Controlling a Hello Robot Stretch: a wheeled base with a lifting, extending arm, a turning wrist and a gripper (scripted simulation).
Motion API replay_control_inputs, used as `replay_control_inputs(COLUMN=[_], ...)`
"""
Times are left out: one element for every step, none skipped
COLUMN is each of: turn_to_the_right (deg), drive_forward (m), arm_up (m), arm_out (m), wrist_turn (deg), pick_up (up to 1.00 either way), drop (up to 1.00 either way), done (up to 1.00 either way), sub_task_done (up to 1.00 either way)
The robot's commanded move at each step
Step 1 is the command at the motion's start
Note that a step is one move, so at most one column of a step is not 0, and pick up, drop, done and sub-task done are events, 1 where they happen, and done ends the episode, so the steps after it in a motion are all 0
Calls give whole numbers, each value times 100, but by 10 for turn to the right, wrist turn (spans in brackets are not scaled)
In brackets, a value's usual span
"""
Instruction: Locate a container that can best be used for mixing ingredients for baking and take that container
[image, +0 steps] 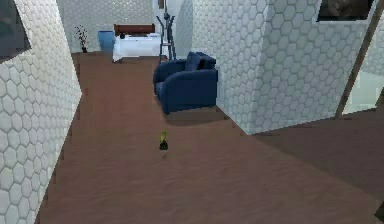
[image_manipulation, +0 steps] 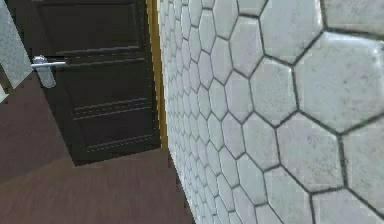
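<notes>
Forward view first: brown floor (image: 120, 170) runs between white hexagon-tiled walls (image: 40, 110). A blue armchair (image: 187, 82) stands against the wall on the view's right. A small dark object (image: 163, 143) sits on the floor nearer the camera. Farther back are a bed (image: 138, 44), a blue bin (image: 106, 40) and a coat stand (image: 167, 35).

Arm side view: a dark door (image_manipulation: 95, 75) with a silver handle (image_manipulation: 45, 65) meets a hexagon-tiled wall (image_manipulation: 270, 110).

I cannot tell the gripper state or where the container is.
</notes>
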Motion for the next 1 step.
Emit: replay_control_inputs(turn_to_the_right=[0], drive_forward=[20], arm_up=[0], arm_out=[0], wrist_turn=[0], pick_up=[0], drop=[0], done=[0], sub_task_done=[0])
